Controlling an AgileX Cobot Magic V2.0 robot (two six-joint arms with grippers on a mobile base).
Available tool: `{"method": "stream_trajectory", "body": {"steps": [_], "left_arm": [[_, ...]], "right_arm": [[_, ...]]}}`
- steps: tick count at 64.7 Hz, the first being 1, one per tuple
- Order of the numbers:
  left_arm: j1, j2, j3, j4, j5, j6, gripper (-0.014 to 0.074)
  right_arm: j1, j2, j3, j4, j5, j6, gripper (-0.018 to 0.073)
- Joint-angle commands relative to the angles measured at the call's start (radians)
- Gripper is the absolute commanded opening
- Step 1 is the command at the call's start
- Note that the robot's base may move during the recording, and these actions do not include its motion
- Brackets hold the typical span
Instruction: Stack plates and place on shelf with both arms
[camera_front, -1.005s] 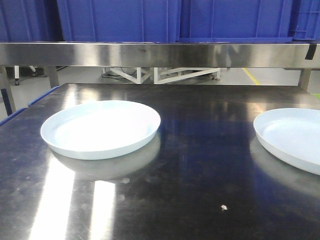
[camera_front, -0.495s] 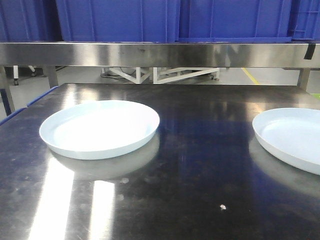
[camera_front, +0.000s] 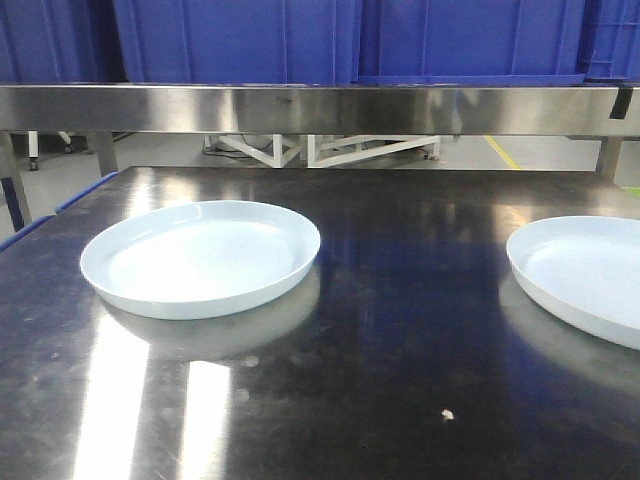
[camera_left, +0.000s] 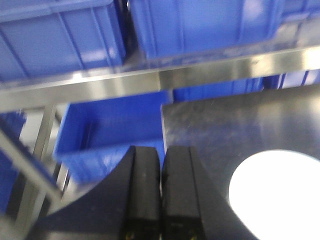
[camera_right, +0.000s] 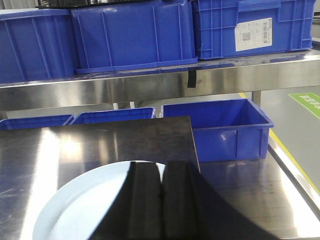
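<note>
On the steel table (camera_front: 400, 390): two pale bluish-white plates are set flat and well apart, neither one stacked on the other.
Left plate (camera_front: 200, 258): shown whole in the front view, toward the table's left side; the low rim is upturned and glare is caught on the glossy face.
Right plate (camera_front: 585, 280): placed at the table's right side and cut by the frame edge in the front view; a faint reflection of it is cast on the dark surface in front.
Shelf (camera_front: 320, 108): a stainless rail is carried across behind and above the table, with blue crates (camera_front: 240, 40) lined along it; a short strip of black tape (camera_front: 623, 103) is fixed near its right end.
Left gripper (camera_left: 161, 195): the two black fingers are pressed together with nothing between them; they are seen against the table's left edge. The left wrist view is blurred, and the overexposed white disc to the right of the fingers, clear of them, is probably the left plate.
Open bin (camera_left: 110, 130): a blue container is seen beyond the table's left edge, below the shelf rail.
Right gripper (camera_right: 161, 200): the fingers are likewise closed on nothing; they are seen over the far rim of a plate, and whether the rim is touched cannot be told.
Labelled crate (camera_right: 254, 35): a white printed sticker is carried on one blue crate on the shelf, in the right wrist view.
</note>
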Motion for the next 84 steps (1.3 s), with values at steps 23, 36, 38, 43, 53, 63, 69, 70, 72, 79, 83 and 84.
{"method": "stream_trajectory", "body": {"steps": [23, 36, 38, 43, 53, 63, 69, 70, 72, 79, 83, 84], "left_arm": [[-0.007, 0.196, -0.209, 0.003, 0.067, -0.005, 0.009], [-0.007, 0.225, -0.209, 0.032, 0.053, -0.005, 0.009], [-0.007, 0.225, -0.209, 0.032, 0.06, -0.005, 0.009], [-0.007, 0.225, -0.209, 0.032, 0.066, -0.005, 0.009], [-0.007, 0.225, -0.209, 0.029, 0.057, -0.005, 0.009], [-0.007, 0.225, -0.209, 0.02, 0.03, -0.005, 0.009], [-0.007, 0.225, -0.209, 0.004, 0.024, -0.005, 0.009], [-0.007, 0.225, -0.209, 0.002, 0.024, -0.005, 0.009], [-0.007, 0.225, -0.209, 0.0, 0.022, -0.005, 0.009], [-0.007, 0.225, -0.209, 0.0, 0.022, -0.005, 0.009], [-0.007, 0.225, -0.209, 0.0, 0.025, -0.005, 0.009], [-0.007, 0.225, -0.209, 0.0, 0.026, -0.005, 0.009]], "right_arm": [[-0.002, -0.007, 0.002, -0.002, -0.079, -0.002, 0.0048], [-0.002, -0.007, 0.002, -0.002, -0.079, -0.002, 0.0048], [-0.002, -0.007, 0.002, -0.002, -0.079, -0.002, 0.0048], [-0.002, -0.007, 0.002, -0.002, -0.079, -0.002, 0.0048], [-0.002, -0.007, 0.002, -0.002, -0.079, -0.002, 0.0048], [-0.002, -0.007, 0.002, -0.002, -0.079, -0.002, 0.0048], [-0.002, -0.007, 0.002, -0.002, -0.079, -0.002, 0.0048], [-0.002, -0.007, 0.002, -0.002, -0.079, -0.002, 0.0048], [-0.002, -0.007, 0.002, -0.002, -0.079, -0.002, 0.0048], [-0.003, -0.007, 0.002, -0.005, -0.082, -0.008, 0.0048], [-0.013, -0.007, 0.002, -0.014, -0.087, -0.043, 0.0048], [-0.014, -0.007, 0.002, -0.014, -0.092, -0.05, 0.0048]]}}
